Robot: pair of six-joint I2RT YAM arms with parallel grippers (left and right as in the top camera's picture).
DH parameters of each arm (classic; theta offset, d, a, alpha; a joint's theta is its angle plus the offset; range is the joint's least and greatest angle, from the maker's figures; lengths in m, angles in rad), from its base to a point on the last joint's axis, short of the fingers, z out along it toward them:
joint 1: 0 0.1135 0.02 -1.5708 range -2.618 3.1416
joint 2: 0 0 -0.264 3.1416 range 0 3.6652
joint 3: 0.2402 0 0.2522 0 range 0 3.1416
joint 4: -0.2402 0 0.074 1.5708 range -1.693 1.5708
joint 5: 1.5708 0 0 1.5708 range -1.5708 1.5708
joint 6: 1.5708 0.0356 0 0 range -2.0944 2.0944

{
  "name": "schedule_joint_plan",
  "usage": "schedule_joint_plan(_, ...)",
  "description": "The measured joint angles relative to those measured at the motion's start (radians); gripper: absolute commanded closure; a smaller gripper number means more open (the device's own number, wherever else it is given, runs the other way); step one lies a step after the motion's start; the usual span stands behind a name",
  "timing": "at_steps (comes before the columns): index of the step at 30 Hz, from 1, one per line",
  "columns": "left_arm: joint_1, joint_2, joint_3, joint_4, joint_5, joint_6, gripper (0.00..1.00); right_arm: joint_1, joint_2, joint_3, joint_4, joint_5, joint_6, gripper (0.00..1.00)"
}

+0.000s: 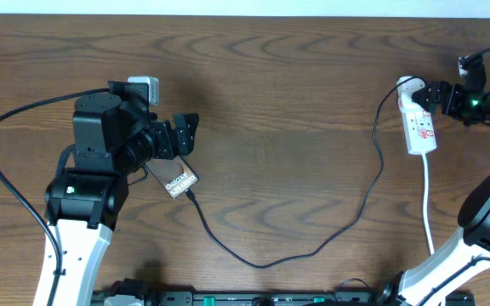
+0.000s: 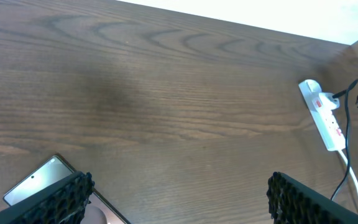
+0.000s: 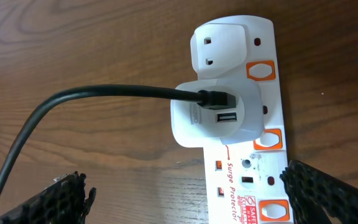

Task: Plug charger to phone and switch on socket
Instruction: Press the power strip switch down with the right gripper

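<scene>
Left claw: the left claw [image 1: 183, 136] was released, its jaws spread wide and grasping nothing, hovering over the desk [image 1: 296, 102].
Phone: the phone [image 1: 179, 181] lay flat just below and slightly behind this claw, its lettered end pointing away from the arm; in the left wrist view only one corner showed, by the near finger.
Charger: the charger [image 1: 313, 251] ran from the phone's lettered end in a loose curve across the desk to the far side. Its plug tip [image 1: 190, 195] met the phone's edge, but whether it was fully seated could not be told.
Right claw: the right claw [image 1: 436, 98] was also released and empty, jaws wide on either side of the socket [image 3: 253, 186], directly ahead of it and close.
Socket: a white adapter [image 3: 219, 118] sat in it between the claw's fingers, with the black lead plugged into its side.
Switch: the orange switch [image 3: 268, 138] beside the adapter lay just ahead of the right-hand finger; on or off could not be read.
Step in hand: probably the switching, with the right claw lined up over the socket.
Next move: likely narrowing the jaws and pressing one fingertip squarely on that switch without nudging the adapter.
</scene>
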Motion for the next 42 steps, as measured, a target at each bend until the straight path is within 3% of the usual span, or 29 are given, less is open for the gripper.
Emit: schedule_joint_plan(42,0.000,0.000,0.000,-0.026,-0.004,0.000,0.08,0.056,0.075,0.000,0.045,0.073,0.000,0.02)
